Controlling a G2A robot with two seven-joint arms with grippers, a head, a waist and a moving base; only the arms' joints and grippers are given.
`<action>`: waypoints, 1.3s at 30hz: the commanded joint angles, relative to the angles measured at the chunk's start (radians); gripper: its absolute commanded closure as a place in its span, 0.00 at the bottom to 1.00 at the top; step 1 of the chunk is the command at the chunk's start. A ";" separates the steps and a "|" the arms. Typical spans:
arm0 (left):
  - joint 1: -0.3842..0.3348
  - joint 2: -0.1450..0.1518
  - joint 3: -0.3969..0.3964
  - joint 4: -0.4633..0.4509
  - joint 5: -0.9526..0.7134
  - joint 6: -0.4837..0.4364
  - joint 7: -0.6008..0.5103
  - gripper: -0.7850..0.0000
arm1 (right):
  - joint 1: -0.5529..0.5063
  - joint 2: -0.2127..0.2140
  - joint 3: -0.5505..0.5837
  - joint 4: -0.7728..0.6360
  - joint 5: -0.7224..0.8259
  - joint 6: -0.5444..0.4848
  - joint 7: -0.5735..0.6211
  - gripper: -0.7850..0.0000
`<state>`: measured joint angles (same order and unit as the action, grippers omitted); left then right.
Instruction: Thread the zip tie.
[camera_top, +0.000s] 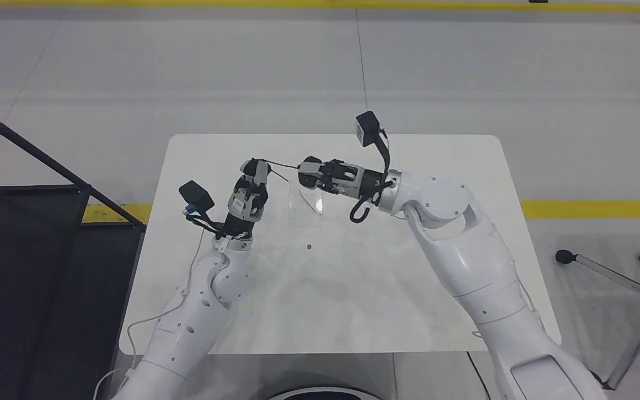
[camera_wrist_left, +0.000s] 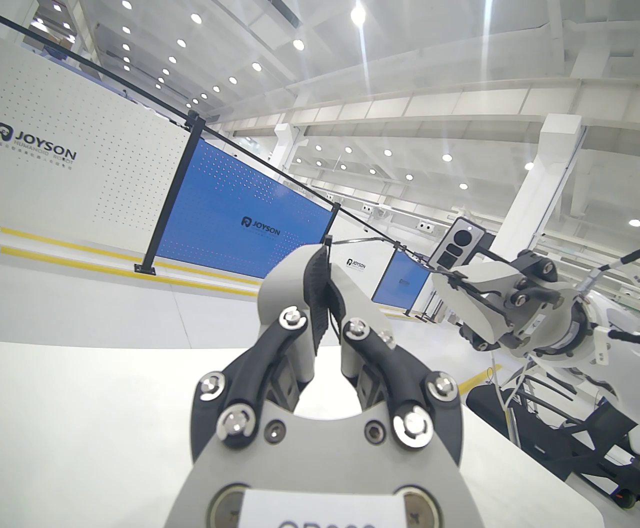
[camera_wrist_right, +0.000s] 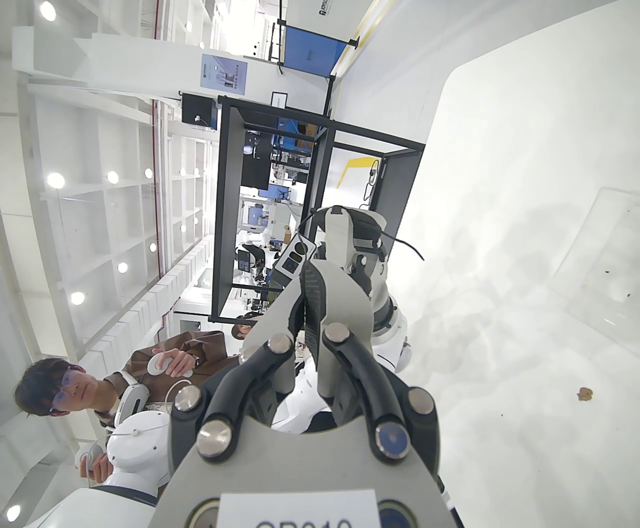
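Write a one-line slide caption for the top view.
Over the white table, left end effector and right end effector hold a black zip tie stretched between them.

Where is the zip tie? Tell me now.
In the top view, the zip tie is stretched above the table between the left gripper and the right gripper, both shut on it.

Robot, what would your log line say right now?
left end effector: shut on thin black plastic zip tie | right end effector: shut on its other end | position: above white table
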<state>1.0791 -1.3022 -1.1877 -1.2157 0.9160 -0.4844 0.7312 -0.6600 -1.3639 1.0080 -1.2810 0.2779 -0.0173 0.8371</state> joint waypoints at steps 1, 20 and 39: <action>0.000 0.000 0.000 0.000 0.000 0.000 0.000 1.00 | -0.001 0.000 0.001 0.001 0.002 0.001 -0.002 1.00; 0.000 0.000 0.000 0.000 0.000 0.000 0.000 1.00 | -0.003 -0.001 0.005 0.003 0.001 0.011 0.002 1.00; 0.013 0.000 -0.006 -0.027 0.006 0.019 -0.025 1.00 | 0.008 -0.007 -0.028 -0.003 -0.045 0.043 0.004 1.00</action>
<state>1.0867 -1.3022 -1.1908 -1.2316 0.9174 -0.4725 0.7154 -0.6514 -1.3702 0.9804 -1.2840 0.2327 0.0265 0.8431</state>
